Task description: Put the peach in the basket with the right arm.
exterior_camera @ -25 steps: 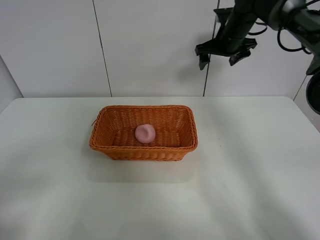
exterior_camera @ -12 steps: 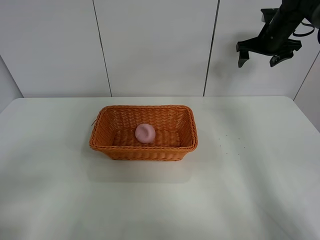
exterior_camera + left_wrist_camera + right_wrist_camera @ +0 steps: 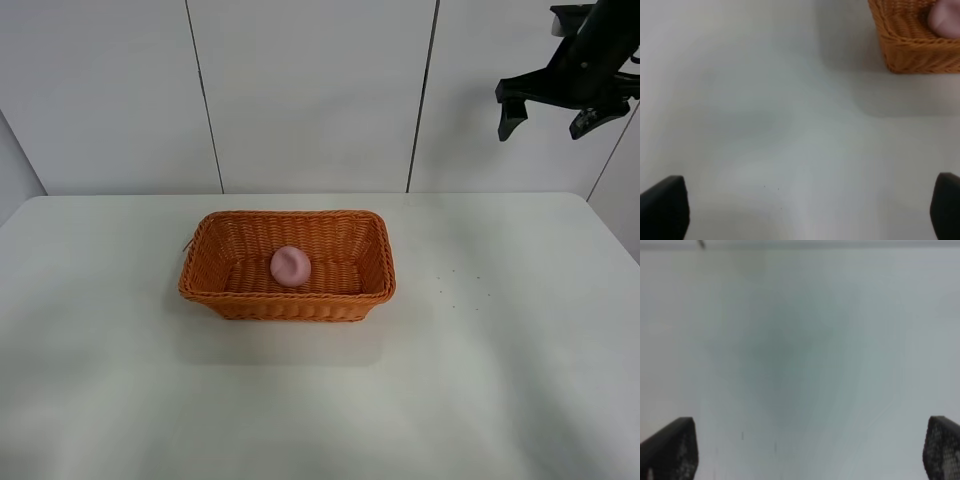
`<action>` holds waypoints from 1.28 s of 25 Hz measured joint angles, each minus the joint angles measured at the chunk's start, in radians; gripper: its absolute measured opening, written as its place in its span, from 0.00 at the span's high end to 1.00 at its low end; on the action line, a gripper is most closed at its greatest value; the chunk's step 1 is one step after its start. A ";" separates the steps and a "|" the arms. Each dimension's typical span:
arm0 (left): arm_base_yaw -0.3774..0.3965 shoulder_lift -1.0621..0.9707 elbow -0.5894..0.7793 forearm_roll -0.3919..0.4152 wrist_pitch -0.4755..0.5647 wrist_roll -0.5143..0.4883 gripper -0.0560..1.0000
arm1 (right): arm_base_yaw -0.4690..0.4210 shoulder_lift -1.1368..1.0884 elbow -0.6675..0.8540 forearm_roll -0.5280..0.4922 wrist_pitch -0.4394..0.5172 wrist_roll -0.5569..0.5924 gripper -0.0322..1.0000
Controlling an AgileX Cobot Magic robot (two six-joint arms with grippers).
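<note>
The pink peach (image 3: 290,266) lies inside the orange-brown wicker basket (image 3: 225,292) at the table's centre. My right gripper (image 3: 548,118) hangs open high at the upper right, far from the basket, with nothing between its fingers (image 3: 670,450). The right wrist view shows only bare table. In the left wrist view the basket's corner (image 3: 905,47) and a bit of the peach (image 3: 946,17) appear at the edge. My left gripper (image 3: 800,212) is open over the table, its dark fingertips (image 3: 665,210) wide apart; it does not show in the exterior view.
A white table (image 3: 480,380) spreads around the basket. A white panelled wall (image 3: 300,90) stands behind it. A few tiny dark specks (image 3: 458,283) mark the table to the right of the basket.
My right arm has swung rightward and slightly down across the upper part of the view, away from the basket. The peach and basket have not moved.
</note>
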 joint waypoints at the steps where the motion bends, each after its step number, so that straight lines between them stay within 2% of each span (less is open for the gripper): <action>1: 0.000 0.000 0.000 0.000 0.000 0.000 0.01 | 0.000 -0.047 0.059 0.000 0.000 0.000 0.30; 17: 0.000 0.000 0.000 0.000 0.000 0.000 0.01 | 0.000 -1.049 1.095 0.000 -0.001 -0.001 0.30; 20: 0.000 0.000 0.000 0.000 0.000 0.000 0.01 | 0.000 -1.253 1.261 0.000 -0.063 -0.001 0.30; 23: 0.000 0.000 0.000 0.000 0.000 0.000 0.01 | 0.000 -1.453 1.376 0.000 -0.130 -0.001 0.30; 27: 0.000 0.000 0.000 0.000 0.000 0.000 0.01 | 0.000 -1.677 1.476 0.006 -0.165 0.002 0.30; 32: 0.000 0.000 0.000 0.000 0.000 0.000 0.01 | 0.000 -1.861 1.494 0.011 -0.176 0.002 0.30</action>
